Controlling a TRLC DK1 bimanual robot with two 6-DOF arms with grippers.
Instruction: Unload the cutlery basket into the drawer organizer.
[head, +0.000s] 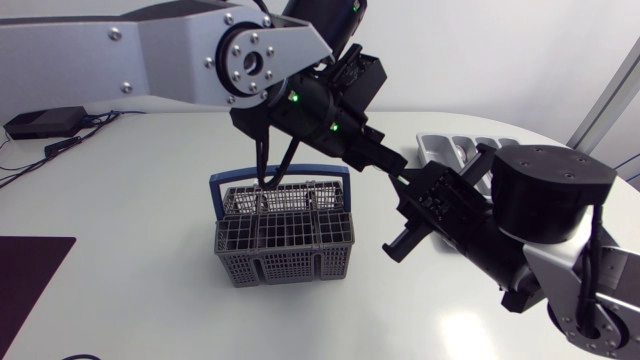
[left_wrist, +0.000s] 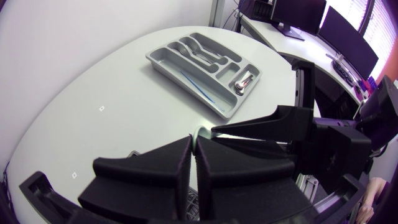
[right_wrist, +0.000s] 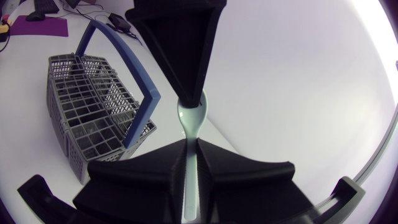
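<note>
Both of my grippers meet in the air over the bench (head: 130, 220), between the cutlery basket (head: 285, 262) and the drawer organizer (left_wrist: 163, 68). A pale spoon (right_wrist: 189, 117) is held between them.

In the right wrist view, the right gripper (right_wrist: 191, 142) is clamped on the spoon's handle, which runs down the narrow slit between its fingers. The bowl sticks out ahead of the fingertips. The left gripper (left_wrist: 194, 138) comes in from the opposite side with its fingers pressed almost together. A pale sliver of the spoon (left_wrist: 202, 132) shows at their tips, so I read it as closed on the bowl end.

From overhead, the left arm (head: 170, 45) reaches past the middle of the bench and crosses above the basket's back edge. The right arm (head: 555, 190) comes up from the near right. Together they hide most of the organizer in that view.

The basket stands upright on the bench, beside and below the right gripper, with its blue handle (right_wrist: 134, 68) raised. I cannot make out what is left in its compartments.

The organizer lies well ahead of the left gripper, and some cutlery already lies in several of its compartments.

A dark mat (head: 30, 270) lies at the near left corner of the bench. A small black box (head: 45, 122) with cables sits at the far left edge. Both are well apart from the basket.
</note>
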